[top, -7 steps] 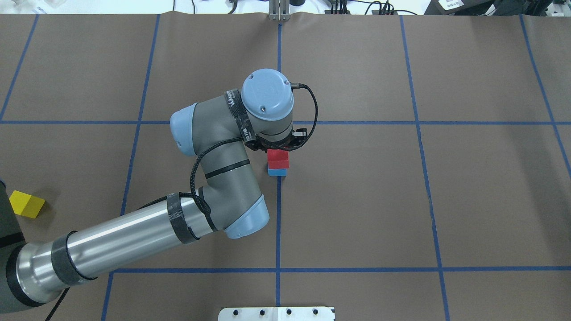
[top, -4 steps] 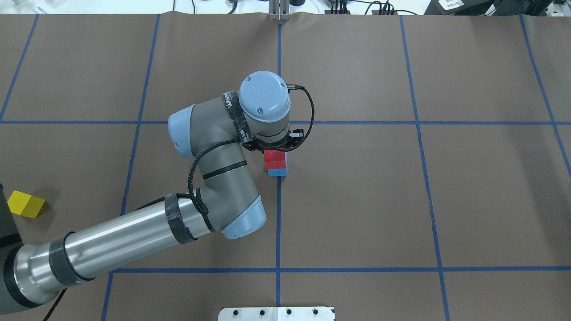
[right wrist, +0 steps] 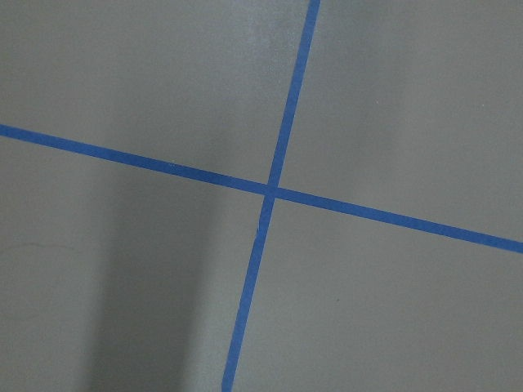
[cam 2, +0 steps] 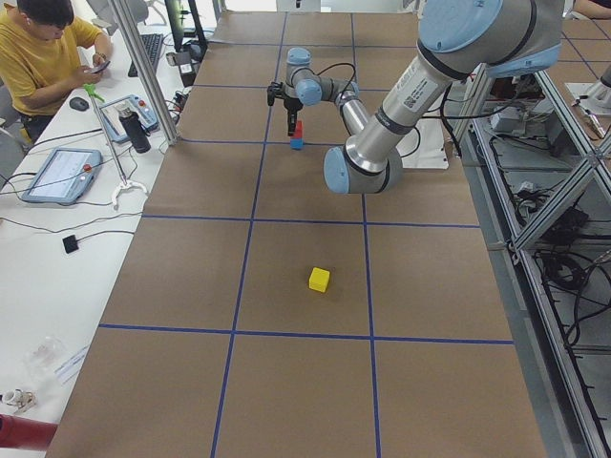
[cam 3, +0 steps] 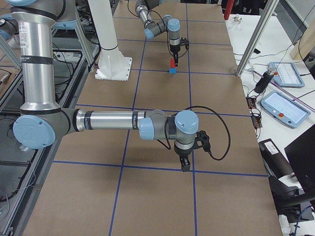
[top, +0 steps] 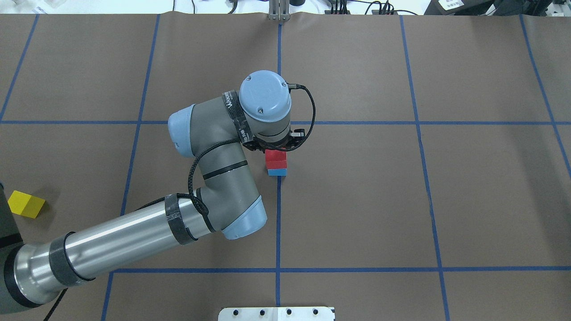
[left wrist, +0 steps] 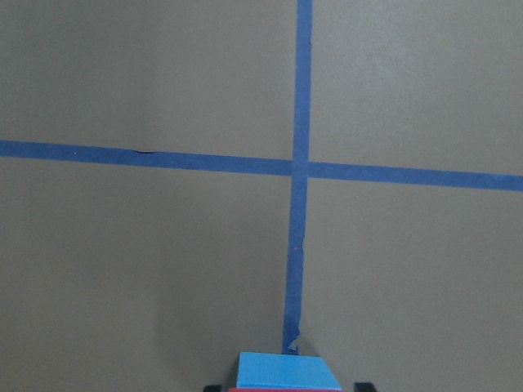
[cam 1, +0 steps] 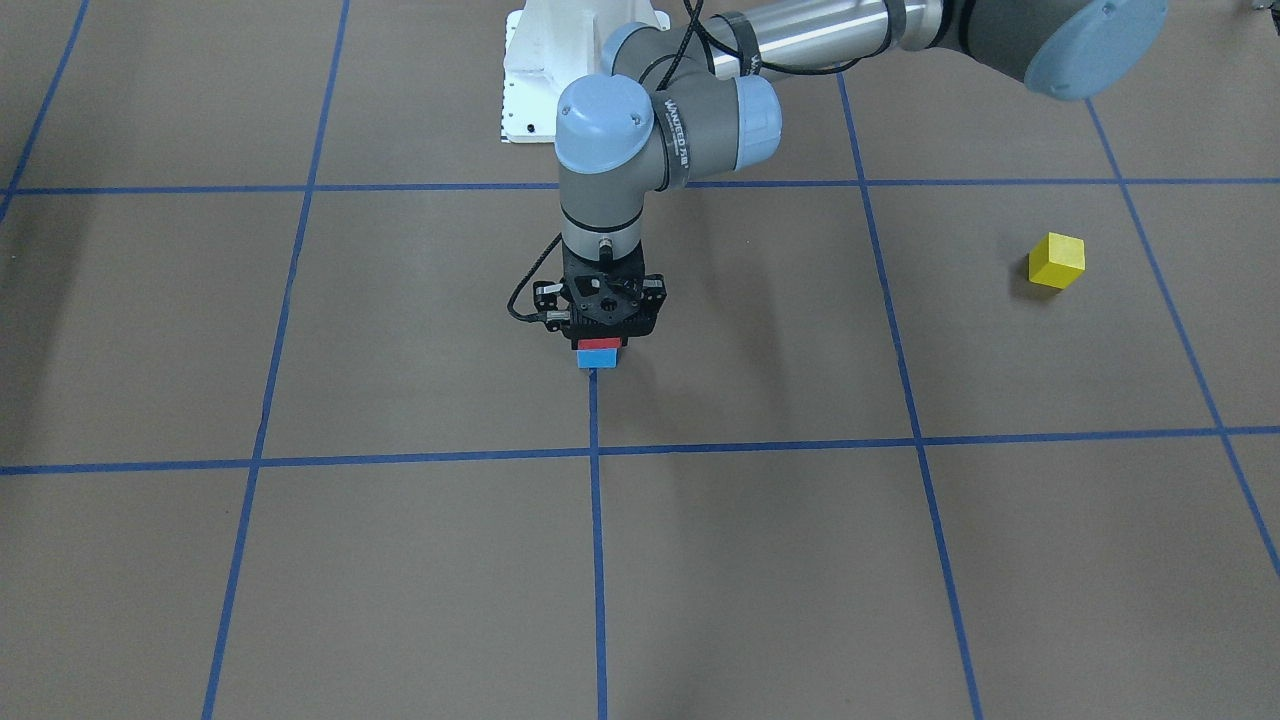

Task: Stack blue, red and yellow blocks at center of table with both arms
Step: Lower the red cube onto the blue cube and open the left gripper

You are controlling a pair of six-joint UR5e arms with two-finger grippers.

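My left gripper (cam 1: 600, 332) is pointing straight down over the stack, fingers (left wrist: 365, 385) flanking the red block (top: 275, 157). In the wrist view a thin gap is showing on each side of the block, but I'm reading the grip as still clamping, not released. The red block is sitting on the blue block (top: 276, 172), edges roughly lining up. The blue one is resting flat on the brown table (cam 1: 300, 330), right on the center tape line (left wrist: 302, 122). In the overhead view the stack is lying at 6 o'clock from the nearest tape crossing.

In my left wrist view the blue block is showing at 6 o'clock, with the tape cross at 12 o'clock from it.

The yellow block (top: 26, 204) is lying alone, well apart from the stack, at about 9 o'clock from it in the overhead view.

My right gripper (cam 3: 184, 164) is hanging nose down over the table, well apart from the stack. It is showing only in the side view, so I cannot tell its grip. Its wrist camera is showing only a tape crossing.

An operator (cam 2: 38, 57) in a yellow shirt is sitting beside the table.
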